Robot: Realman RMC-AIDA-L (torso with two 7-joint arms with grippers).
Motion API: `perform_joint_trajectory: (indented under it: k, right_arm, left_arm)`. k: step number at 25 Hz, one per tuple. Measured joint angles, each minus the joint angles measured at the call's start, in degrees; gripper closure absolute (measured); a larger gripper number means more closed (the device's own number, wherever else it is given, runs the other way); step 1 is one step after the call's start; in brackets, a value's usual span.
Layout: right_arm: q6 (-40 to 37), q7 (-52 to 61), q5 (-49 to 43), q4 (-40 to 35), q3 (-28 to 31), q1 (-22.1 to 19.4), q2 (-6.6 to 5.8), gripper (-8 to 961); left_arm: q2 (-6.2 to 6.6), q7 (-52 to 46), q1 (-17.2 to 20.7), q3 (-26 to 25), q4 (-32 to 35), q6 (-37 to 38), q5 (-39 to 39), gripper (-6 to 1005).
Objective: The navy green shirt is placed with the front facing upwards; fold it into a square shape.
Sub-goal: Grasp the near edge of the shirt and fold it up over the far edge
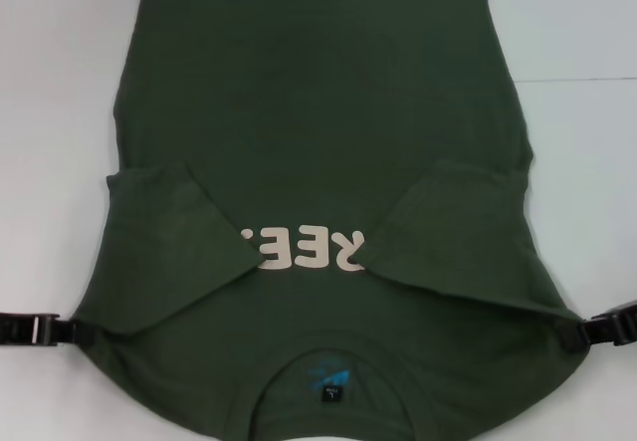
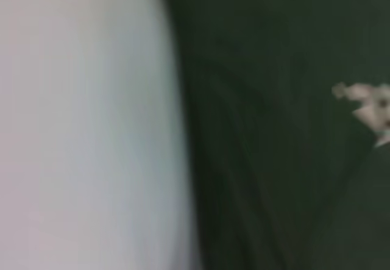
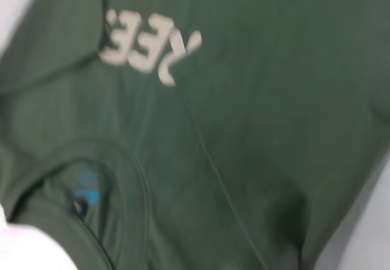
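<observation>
Across the white bench [image 1: 60,83] lies the navy green shirt [image 1: 318,122], front up, collar nearest the robot and hem at the far side. Both sleeves are folded inward over the chest, partly covering the pale lettering [image 1: 304,249]. At the near left edge of the shirt sits the left claw [image 1: 78,332], at the near right edge the right claw [image 1: 565,334]; whether either grips the cloth I cannot tell.
</observation>
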Motion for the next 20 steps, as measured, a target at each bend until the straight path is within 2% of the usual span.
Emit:
perform_joint_trajectory:
  k: [2,3,4,8,14,20]
  right_arm:
    - [0.6,-3.7,3.2,0.8,1.9,-2.1,0.12,896]
    - [1.1,-5.8,5.4,1.6,2.7,-3.2,0.13,896]
    - [1.8,-10.1,9.2,3.8,4.2,-5.2,0.15,896]
    - [2.8,-18.5,15.2,9.2,7.0,-7.8,0.17,896]
    - [3.5,-38.2,21.1,20.3,15.7,-11.3,0.16,896]
    - [4.2,-47.3,21.5,23.3,21.2,-13.9,0.16,896]
  left_arm:
    - [0.26,2.6,0.3,-1.6,-0.9,0.4,-1.3,969]
    - [0.85,9.7,1.1,-5.6,-3.1,1.4,-4.3,969]
    - [0.94,12.3,1.3,-6.9,-3.7,2.1,-5.2,969]
    - [1.01,26.5,2.7,-11.6,-6.9,4.9,-8.5,968]
    - [1.18,35.9,3.5,-13.3,-10.3,6.9,-10.6,968]
    - [1.29,42.2,4.8,-13.7,-9.8,9.6,-10.2,968]
